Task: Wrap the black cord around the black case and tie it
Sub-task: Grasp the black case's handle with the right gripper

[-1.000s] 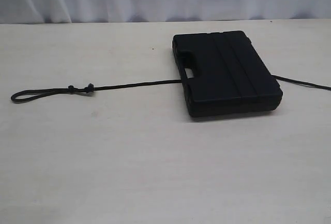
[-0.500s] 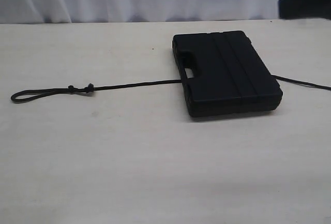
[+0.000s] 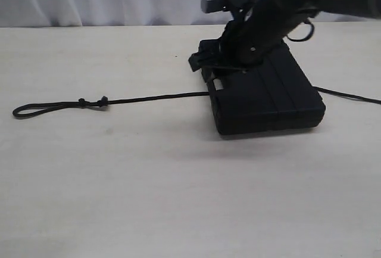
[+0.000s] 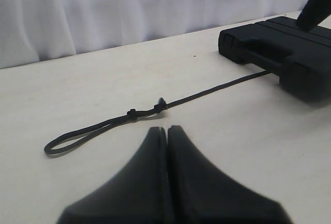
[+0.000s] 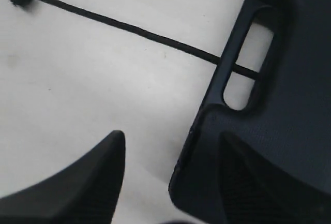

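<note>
right tool hung spread astride black case handle edge, likely to grip; left tool pressed together near black cord.

You have a pale, off-white table with a few faint marks on its surface. The black case lies flat on it, right of the middle in the exterior view, its handle slot facing left. The black cord lies stretched along the tabletop. It passes under the case, shows through the slot, and emerges on the case's right side. To the left it runs to two small knots and ends in a narrow loop lying flat.
</note>
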{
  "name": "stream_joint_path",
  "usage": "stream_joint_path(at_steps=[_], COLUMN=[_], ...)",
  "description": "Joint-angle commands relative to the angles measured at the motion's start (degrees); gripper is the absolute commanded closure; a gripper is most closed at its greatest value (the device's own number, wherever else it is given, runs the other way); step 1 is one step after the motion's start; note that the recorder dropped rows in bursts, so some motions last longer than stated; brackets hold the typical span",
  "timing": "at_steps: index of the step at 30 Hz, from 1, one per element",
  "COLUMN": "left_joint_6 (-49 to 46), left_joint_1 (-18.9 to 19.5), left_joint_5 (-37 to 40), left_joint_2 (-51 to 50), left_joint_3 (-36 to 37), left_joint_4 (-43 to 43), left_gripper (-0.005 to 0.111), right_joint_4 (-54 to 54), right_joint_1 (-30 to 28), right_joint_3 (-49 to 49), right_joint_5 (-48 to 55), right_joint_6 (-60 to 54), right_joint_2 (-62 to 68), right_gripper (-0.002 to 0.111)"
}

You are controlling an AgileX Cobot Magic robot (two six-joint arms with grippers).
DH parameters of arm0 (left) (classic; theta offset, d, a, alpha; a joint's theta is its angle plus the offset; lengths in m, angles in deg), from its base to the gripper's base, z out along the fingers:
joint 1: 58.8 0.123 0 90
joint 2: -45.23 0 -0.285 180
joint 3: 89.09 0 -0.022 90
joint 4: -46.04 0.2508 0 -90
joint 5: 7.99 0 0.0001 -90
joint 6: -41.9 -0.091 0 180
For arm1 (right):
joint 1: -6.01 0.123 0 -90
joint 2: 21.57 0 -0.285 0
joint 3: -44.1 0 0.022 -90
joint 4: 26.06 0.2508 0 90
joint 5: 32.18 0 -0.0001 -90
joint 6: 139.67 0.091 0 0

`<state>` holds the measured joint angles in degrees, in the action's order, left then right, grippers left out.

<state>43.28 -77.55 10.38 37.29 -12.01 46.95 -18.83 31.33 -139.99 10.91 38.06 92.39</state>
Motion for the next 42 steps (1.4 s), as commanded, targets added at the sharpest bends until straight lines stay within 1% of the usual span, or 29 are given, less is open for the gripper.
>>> stream_joint_path(at_steps=[1, 2, 3, 5, 8, 11, 14, 19, 25, 28, 32, 33, 34, 39, 42], left_joint_6=[0.37, 0.37, 0.37, 0.37, 0.37, 0.37, 0.37, 0.37, 0.37, 0.37, 0.37, 0.37, 0.37, 0.37, 0.37], left_joint_1=[0.10, 0.10, 0.10, 0.10, 0.10, 0.10, 0.10, 0.10, 0.10, 0.10, 0.10, 0.10, 0.10, 0.10, 0.10], left_joint_5=[-0.68, -0.68, -0.68, -0.68, -0.68, -0.68, -0.68, -0.68, -0.68, -0.68, -0.68, -0.68, -0.68, -0.68, -0.68], left_joint_2=[0.15, 0.15, 0.15, 0.15, 0.15, 0.15, 0.15, 0.15, 0.15, 0.15, 0.15, 0.15, 0.15, 0.15, 0.15], left_joint_3=[0.14, 0.14, 0.14, 0.14, 0.14, 0.14, 0.14, 0.14, 0.14, 0.14, 0.14, 0.14, 0.14, 0.14, 0.14], left_joint_4=[-0.08, -0.08, -0.08, -0.08, -0.08, -0.08, -0.08, -0.08, -0.08, -0.08, -0.08, -0.08, -0.08, -0.08, -0.08], left_gripper=[0.107, 0.107, 0.107, 0.107, 0.107, 0.107, 0.107, 0.107, 0.107, 0.107, 0.107, 0.107, 0.107, 0.107, 0.107], right_joint_4=[-10.26, -11.05, -12.63, -14.20, -17.28, -20.73, -21.82, -21.83, -23.92, -26.25, -26.62, -26.50, -26.09, -25.73, -25.00], right_joint_1=[3.50, 3.92, 4.11, 4.01, 4.01, 4.01, 4.01, 4.01, 4.01, 4.01, 4.01, 4.01, 4.01, 4.14, 4.14], right_joint_3=[-13.28, -15.84, -20.88, -26.43, -29.37, -30.62, -30.62, -30.62, -30.62, -30.62, -30.62, -30.62, -30.62, -30.62, -30.62], right_joint_5=[6.04, 7.06, 9.86, 14.31, 16.83, 17.47, 14.85, 12.79, 12.66, 13.57, 13.02, 12.59, 12.14, 11.79, 11.79], right_joint_6=[8.78, 9.64, 11.72, 12.17, 12.42, 15.54, 18.66, 18.64, 18.64, 21.12, 21.54, 21.51, 21.51, 21.36, 21.36], right_joint_2=[10.78, 12.70, 16.46, 20.74, 23.49, 25.21, 25.94, 27.70, 29.36, 30.08, 30.67, 30.67, 30.67, 30.67, 30.67], right_gripper=[0.057, 0.057, 0.057, 0.057, 0.057, 0.057, 0.057, 0.057, 0.065, 0.065, 0.066, 0.068, 0.072, 0.102, 0.104])
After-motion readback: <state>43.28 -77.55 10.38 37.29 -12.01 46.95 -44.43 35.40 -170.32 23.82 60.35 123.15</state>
